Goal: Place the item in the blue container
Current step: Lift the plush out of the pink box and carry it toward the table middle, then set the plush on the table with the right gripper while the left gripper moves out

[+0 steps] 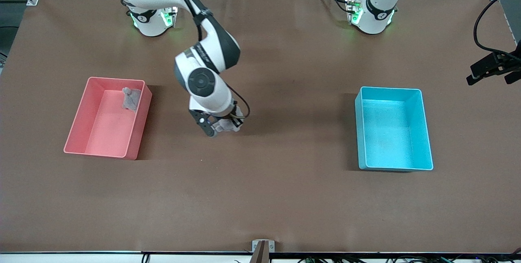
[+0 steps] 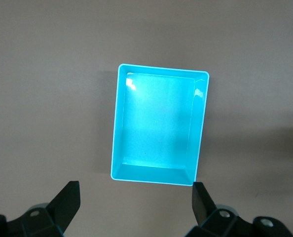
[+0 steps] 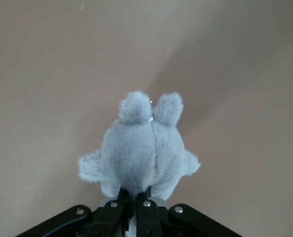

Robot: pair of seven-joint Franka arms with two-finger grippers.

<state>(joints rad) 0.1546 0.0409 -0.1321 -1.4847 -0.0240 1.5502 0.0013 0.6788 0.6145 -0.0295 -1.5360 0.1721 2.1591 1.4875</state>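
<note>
- Blue container [image 1: 425, 132]: empty, resting on the brown table [image 1: 285, 198] toward the left arm's end, nearest the front camera of the items listed.
- Right gripper [image 1: 222, 126]: jaws closed on the grey plush toy [image 1: 226, 124], held above the table's middle, between the two bins.
- Pink bin [image 1: 81, 124]: toward the right arm's end; a second grey plush item [image 1: 131, 98] lies in the corner farthest from the front camera.
- Left gripper [image 2: 135, 206]: jaws wide open, holding nothing, waiting high above the blue container.
- Step in hand: transport of the gripped toy, judged about midway.
- Next move: set the toy down on the table between the two bins, then release.
</note>
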